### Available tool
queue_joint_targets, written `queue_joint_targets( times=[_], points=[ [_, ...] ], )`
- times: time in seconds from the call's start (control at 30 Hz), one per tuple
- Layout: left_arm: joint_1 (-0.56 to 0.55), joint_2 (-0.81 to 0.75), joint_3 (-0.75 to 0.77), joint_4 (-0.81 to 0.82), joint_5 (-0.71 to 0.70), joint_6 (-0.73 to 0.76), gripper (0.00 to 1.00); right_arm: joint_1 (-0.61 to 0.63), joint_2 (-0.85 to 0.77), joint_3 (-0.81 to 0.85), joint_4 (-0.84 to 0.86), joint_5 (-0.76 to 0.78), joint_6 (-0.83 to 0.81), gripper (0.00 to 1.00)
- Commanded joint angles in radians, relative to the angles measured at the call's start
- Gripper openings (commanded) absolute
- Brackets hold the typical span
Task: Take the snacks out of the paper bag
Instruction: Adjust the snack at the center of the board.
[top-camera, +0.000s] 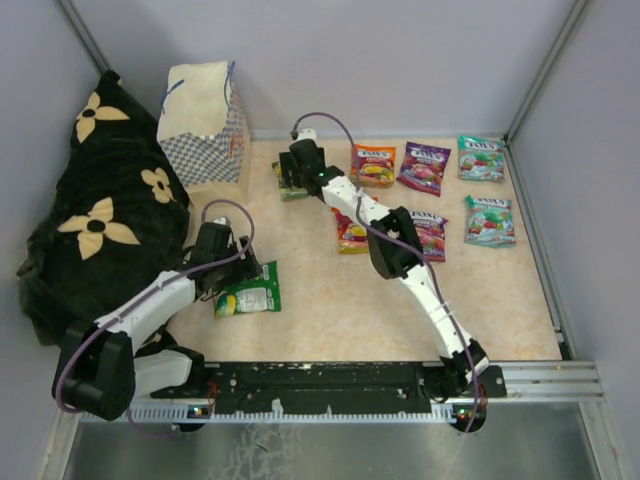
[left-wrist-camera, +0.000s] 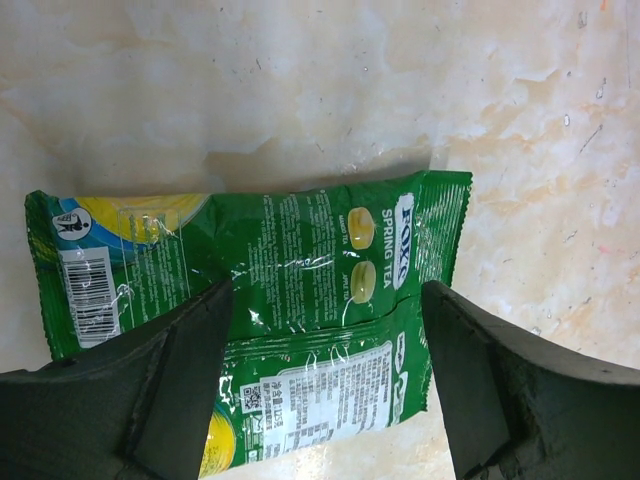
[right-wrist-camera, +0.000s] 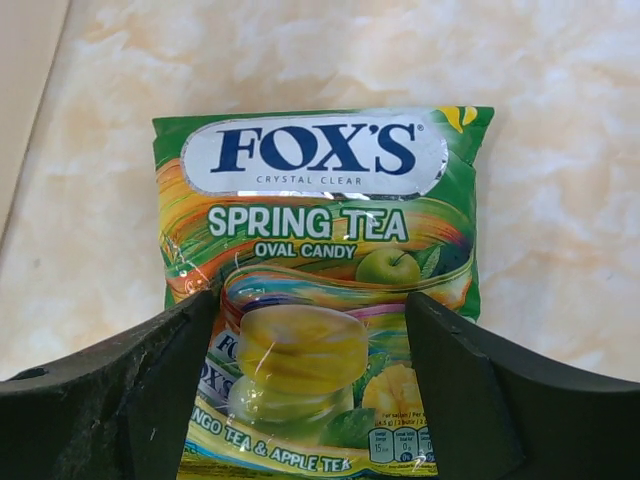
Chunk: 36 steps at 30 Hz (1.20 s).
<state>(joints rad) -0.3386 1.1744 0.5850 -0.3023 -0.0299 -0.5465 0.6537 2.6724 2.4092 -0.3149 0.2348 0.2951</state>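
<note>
The checkered paper bag (top-camera: 205, 112) stands at the back left. My left gripper (top-camera: 238, 268) is open just above a green snack pouch (top-camera: 250, 291) lying on the table. In the left wrist view this pouch (left-wrist-camera: 300, 250) lies back side up between the spread fingers (left-wrist-camera: 185, 365). My right gripper (top-camera: 296, 172) is open over a second green pouch (top-camera: 288, 184) beside the bag. That pouch (right-wrist-camera: 320, 210) lies face up in the right wrist view, between the fingers (right-wrist-camera: 460, 370). Neither gripper holds anything. The bag's inside is hidden.
Several more pouches lie on the table: orange (top-camera: 373, 165), purple (top-camera: 424, 166), teal (top-camera: 481, 158), teal (top-camera: 489, 220), purple (top-camera: 430, 235) and red (top-camera: 350, 232) partly under the right arm. A black flowered cloth (top-camera: 100, 220) fills the left side. Walls enclose the table.
</note>
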Motion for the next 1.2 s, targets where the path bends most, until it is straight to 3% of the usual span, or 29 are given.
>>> queue_joint_targets(
  times=[0.0, 0.23, 0.4, 0.5, 0.57, 0.67, 0.77, 0.9, 1.17],
  points=[
    [-0.007, 0.031, -0.006, 0.037, -0.002, -0.009, 0.82, -0.032, 0.065, 0.107, -0.047, -0.045, -0.056, 0.77],
    [-0.029, 0.106, 0.015, 0.069, 0.003, 0.004, 0.82, -0.067, 0.094, 0.174, 0.016, -0.091, -0.063, 0.76],
    [-0.078, 0.202, 0.061, 0.088, -0.018, 0.019, 0.81, -0.070, -0.050, 0.100, 0.061, -0.130, -0.096, 0.92],
    [-0.121, 0.282, 0.096, 0.117, -0.022, 0.015, 0.79, -0.075, -0.257, -0.107, 0.086, -0.136, -0.108, 0.93],
    [-0.152, 0.339, 0.123, 0.141, -0.017, 0.011, 0.72, -0.075, -0.456, -0.356, 0.150, -0.102, -0.105, 0.91],
    [-0.173, 0.412, 0.158, 0.168, -0.020, 0.010, 0.69, -0.074, -0.686, -0.735, 0.280, -0.018, -0.112, 0.85],
    [-0.178, 0.479, 0.208, 0.187, -0.012, 0.028, 0.67, -0.080, -0.802, -0.978, 0.334, 0.066, -0.134, 0.82],
    [-0.186, 0.562, 0.308, 0.179, -0.016, 0.072, 0.63, -0.103, -0.832, -1.127, 0.355, 0.073, -0.128, 0.81],
    [-0.200, 0.629, 0.434, 0.204, 0.044, 0.186, 0.61, -0.149, -0.831, -1.257, 0.388, 0.040, -0.081, 0.81]
  ],
)
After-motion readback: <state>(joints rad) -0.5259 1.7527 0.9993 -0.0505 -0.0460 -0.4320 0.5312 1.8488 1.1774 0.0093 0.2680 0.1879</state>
